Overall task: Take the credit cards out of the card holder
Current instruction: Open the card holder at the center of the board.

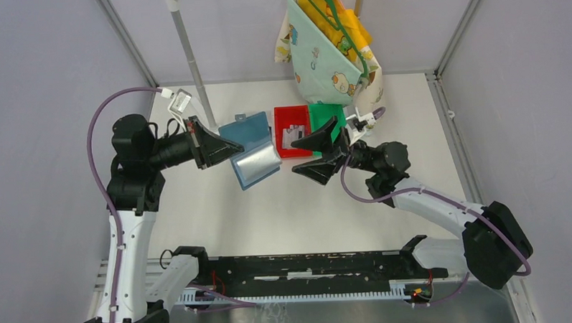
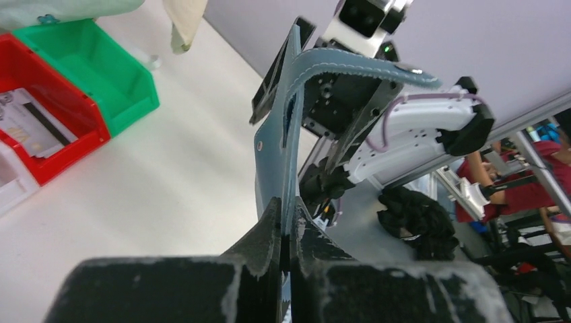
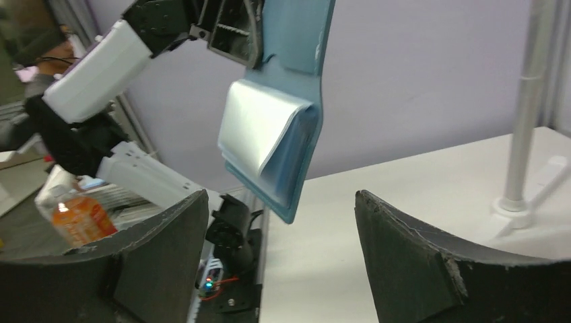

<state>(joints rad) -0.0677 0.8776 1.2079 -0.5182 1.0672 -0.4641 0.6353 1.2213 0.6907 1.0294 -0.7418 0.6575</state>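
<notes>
The teal-blue card holder (image 1: 250, 145) hangs open in the air above the table, with my left gripper (image 1: 236, 145) shut on one edge of it. In the left wrist view the card holder (image 2: 283, 134) rises edge-on from the pinched left gripper (image 2: 291, 219). My right gripper (image 1: 297, 157) stands open just right of it, nothing between its fingers. The right wrist view shows the card holder (image 3: 296, 121) with its pale pocket flap hanging ahead of the right gripper (image 3: 281, 202). A credit card (image 1: 291, 137) with a dark stripe lies in the red bin (image 1: 279, 118); the left wrist view shows this credit card (image 2: 30, 124) too.
A green bin (image 1: 324, 115) sits beside the red one. Printed cloth items on hangers (image 1: 329, 45) dangle from a rack at the back, its pole (image 1: 190, 57) standing behind the left gripper. Grey walls close in the table on three sides.
</notes>
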